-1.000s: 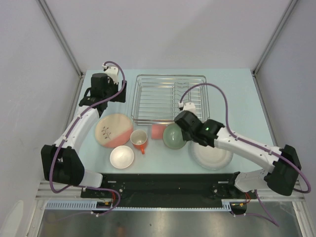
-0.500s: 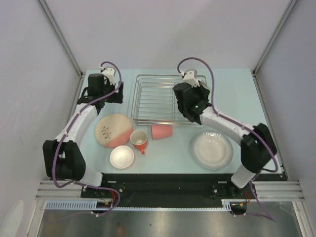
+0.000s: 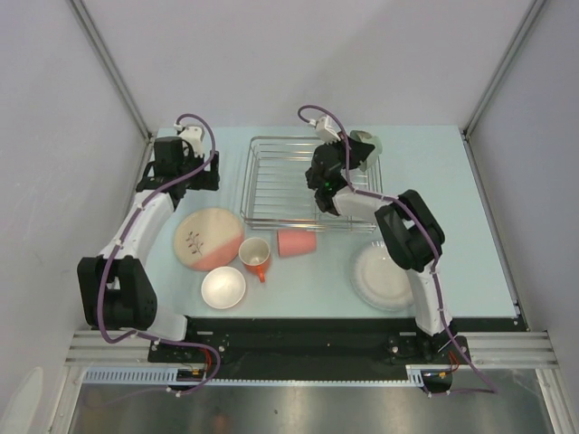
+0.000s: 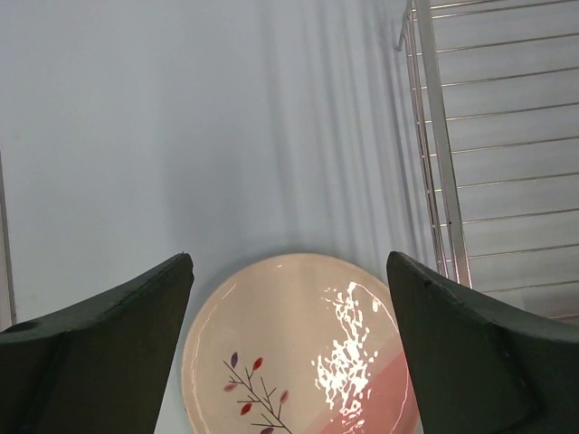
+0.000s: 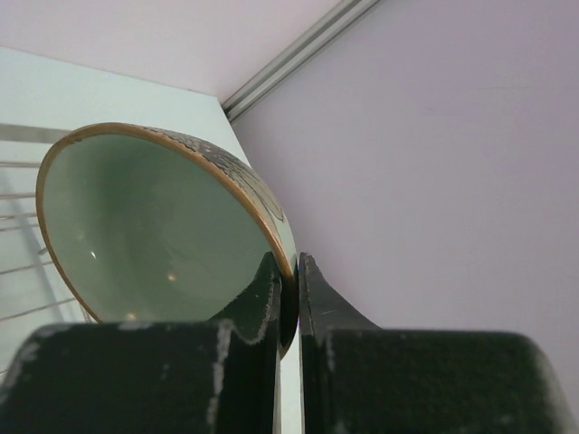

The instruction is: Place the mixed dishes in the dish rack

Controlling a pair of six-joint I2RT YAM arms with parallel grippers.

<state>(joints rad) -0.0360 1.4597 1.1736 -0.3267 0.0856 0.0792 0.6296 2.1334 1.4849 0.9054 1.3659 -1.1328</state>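
Your main hazard is the hold on the pale green bowl (image 5: 154, 235): the right gripper (image 5: 288, 271) has it by the rim alone, one finger inside the wall and one outside, with the whole body of the bowl hanging off to one side of the pinch. On so narrow a bite I judge that the bowl could swivel about the fingertips or slip free, most likely on a sharp wrist turn or if its lower edge catches a wire. In the overhead view the bowl sits tilted on edge at the far right corner of the dish rack (image 3: 271, 190), close to the raised side, so a release here may drop it against that side or outside the rack altogether. Whether it touches the wires yet cannot be told. The right jaws are all but closed, clamped on the bowl's thin wall. The left gripper (image 4: 288, 260) stands wide open and holds nothing; it hangs above the table with the pink plate (image 4: 298, 362) below it, just beside the rack's left side, touching neither.
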